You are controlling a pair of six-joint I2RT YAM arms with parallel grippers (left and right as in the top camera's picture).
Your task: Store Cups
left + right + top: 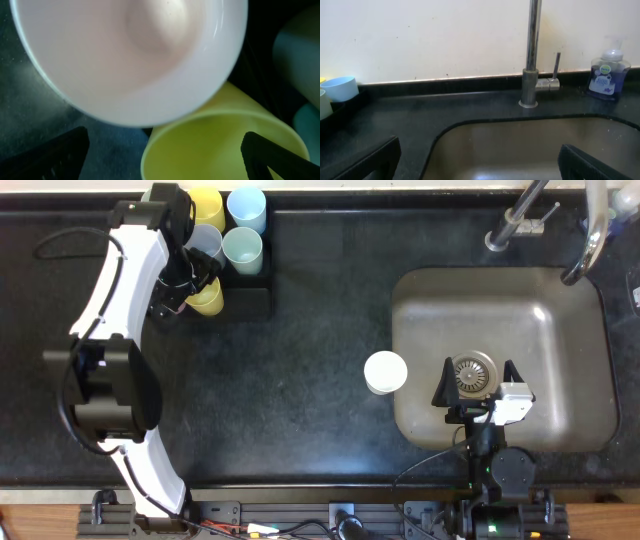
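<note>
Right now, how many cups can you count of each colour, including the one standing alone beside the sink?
Yellow cups: 2
Pale blue cups: 2
White or near-white cups: at least 3
Total: at least 7 cups

Cup rack (250,298) far left on counter (300,400); lone cup (385,372) just left of sink (560,290); faucet (515,220) behind sink.
</note>
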